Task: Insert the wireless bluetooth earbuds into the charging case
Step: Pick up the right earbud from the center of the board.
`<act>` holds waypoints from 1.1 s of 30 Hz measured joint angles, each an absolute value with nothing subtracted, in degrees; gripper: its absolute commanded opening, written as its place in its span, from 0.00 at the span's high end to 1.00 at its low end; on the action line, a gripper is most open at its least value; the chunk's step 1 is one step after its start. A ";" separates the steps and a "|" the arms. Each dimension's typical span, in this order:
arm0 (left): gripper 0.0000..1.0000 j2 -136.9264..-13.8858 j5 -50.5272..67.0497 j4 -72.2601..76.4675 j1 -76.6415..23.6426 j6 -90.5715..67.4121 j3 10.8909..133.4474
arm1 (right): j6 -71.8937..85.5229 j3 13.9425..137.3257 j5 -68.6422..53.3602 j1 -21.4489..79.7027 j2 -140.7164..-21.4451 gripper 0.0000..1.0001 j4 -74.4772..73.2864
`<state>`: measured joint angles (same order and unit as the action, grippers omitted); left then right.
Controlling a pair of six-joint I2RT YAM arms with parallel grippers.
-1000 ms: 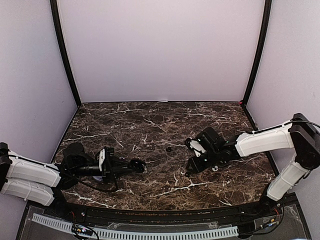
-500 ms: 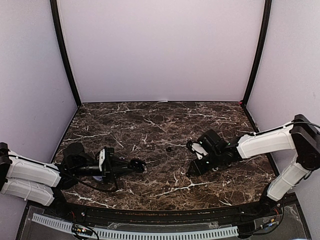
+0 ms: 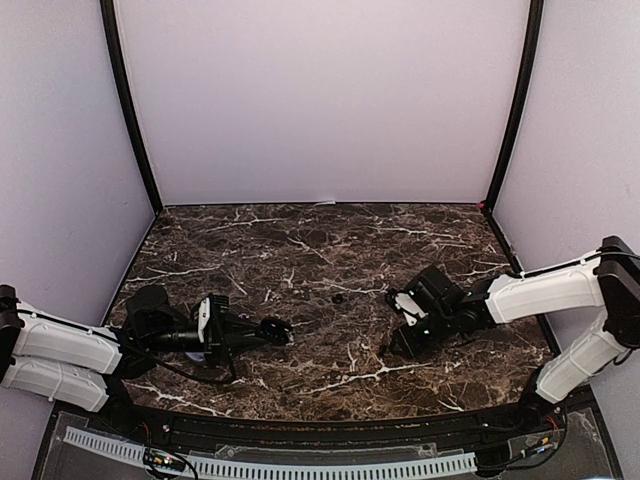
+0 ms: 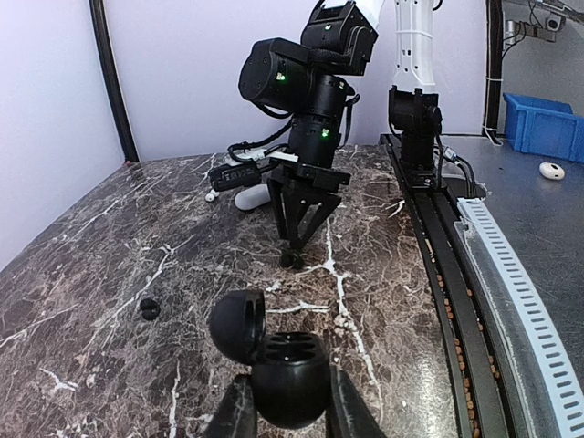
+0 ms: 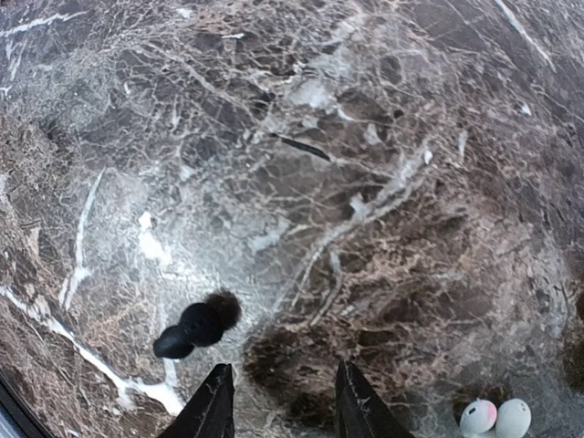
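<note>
My left gripper is shut on the black charging case, whose lid stands open with the sockets showing. In the top view this gripper lies low at the front left. My right gripper points down at the table, open, with nothing between its fingers. A black earbud lies just left of its left finger; the left wrist view shows that earbud at the fingertips. A second black earbud lies apart mid-table. Two white earbuds lie at the frame's lower right.
The dark marble table is walled on three sides by plain panels. A white oval object sits behind the right gripper. A cable rail runs along the near edge, with a blue bin beyond it.
My right arm has drawn back to the right and toward the near edge, its gripper shifting with it. The left arm and the case have not moved.
</note>
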<state>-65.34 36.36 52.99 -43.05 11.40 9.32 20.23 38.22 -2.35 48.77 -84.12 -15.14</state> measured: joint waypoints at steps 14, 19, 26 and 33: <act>0.94 -65.34 36.36 52.99 -43.31 11.40 9.39 | 24.82 41.60 -0.40 50.72 -78.54 0.61 -19.86; 0.94 -65.34 36.36 52.99 -43.33 11.40 9.39 | 32.53 46.35 2.52 55.68 -80.07 0.66 -20.86; 0.94 -65.34 36.36 52.97 -43.38 11.40 9.39 | 44.14 52.34 7.75 61.23 -85.97 0.69 -21.76; 0.94 -65.32 36.36 52.99 -43.38 11.38 9.39 | 51.68 53.78 10.81 62.19 -89.06 0.72 -23.27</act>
<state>-65.32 36.36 52.99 -43.38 11.38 9.39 51.68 53.78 10.81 62.19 -89.06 -23.27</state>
